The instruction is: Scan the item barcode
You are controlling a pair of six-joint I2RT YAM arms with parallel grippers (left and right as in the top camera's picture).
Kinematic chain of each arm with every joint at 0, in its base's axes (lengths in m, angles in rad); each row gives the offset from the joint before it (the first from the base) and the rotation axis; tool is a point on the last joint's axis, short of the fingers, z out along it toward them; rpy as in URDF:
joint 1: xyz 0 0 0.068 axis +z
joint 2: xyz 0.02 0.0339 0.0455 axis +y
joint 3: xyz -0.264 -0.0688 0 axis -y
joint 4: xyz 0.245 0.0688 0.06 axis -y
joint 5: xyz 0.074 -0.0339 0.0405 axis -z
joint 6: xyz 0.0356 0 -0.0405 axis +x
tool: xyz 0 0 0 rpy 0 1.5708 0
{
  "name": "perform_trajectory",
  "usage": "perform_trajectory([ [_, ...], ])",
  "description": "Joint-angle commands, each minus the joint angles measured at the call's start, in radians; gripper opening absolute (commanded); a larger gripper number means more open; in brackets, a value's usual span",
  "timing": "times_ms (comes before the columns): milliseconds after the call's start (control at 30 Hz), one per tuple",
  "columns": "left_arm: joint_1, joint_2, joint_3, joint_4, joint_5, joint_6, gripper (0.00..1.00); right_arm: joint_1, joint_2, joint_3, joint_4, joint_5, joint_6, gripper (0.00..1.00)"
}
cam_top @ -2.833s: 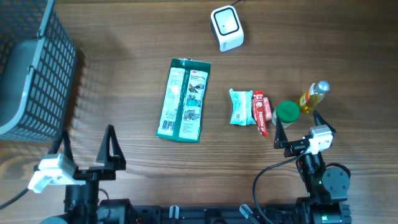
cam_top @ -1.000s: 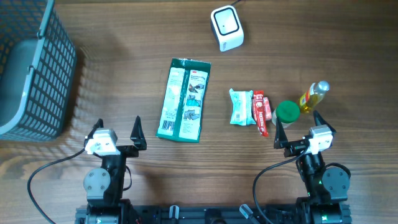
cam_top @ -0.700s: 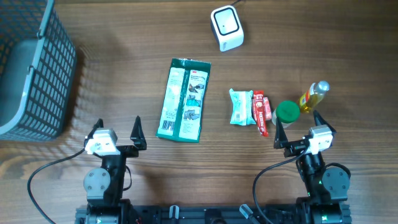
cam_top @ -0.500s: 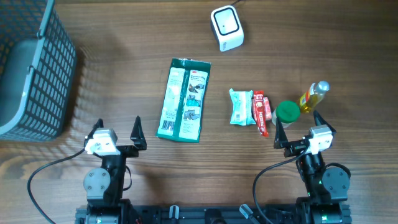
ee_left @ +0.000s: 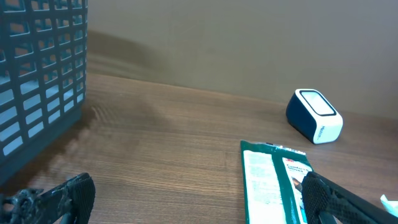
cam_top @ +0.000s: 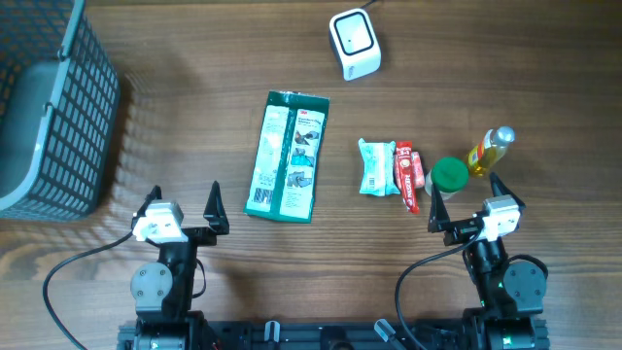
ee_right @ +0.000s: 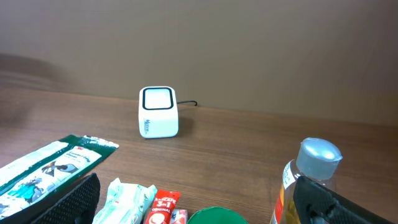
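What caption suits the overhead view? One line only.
Left gripper and right gripper sit open near a green package, small packets, a bottle and the white scanner.

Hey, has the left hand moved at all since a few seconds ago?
Yes, the left hand has shifted right, away from the basket and closer to the green packet.

red sachet (ee_right: pixel 163 208): "3·1" mark, "ORIGINAL" below | green pack (cam_top: pixel 285 156): print too small to read | bottle (ee_right: pixel 306 180) label: illegible
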Motion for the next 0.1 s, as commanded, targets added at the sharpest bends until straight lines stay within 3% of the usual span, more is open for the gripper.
perform_trajectory([
  [0,-0.003,-0.008,-0.001,-0.009,0.023,0.026,1.0,-0.008,-0.009,-0.001,0.003,0.02,0.018,1.0],
  [67,-0.003,-0.008,-0.001,-0.008,0.023,0.026,1.0,-0.008,-0.009,-0.001,0.003,0.02,0.017,1.0],
])
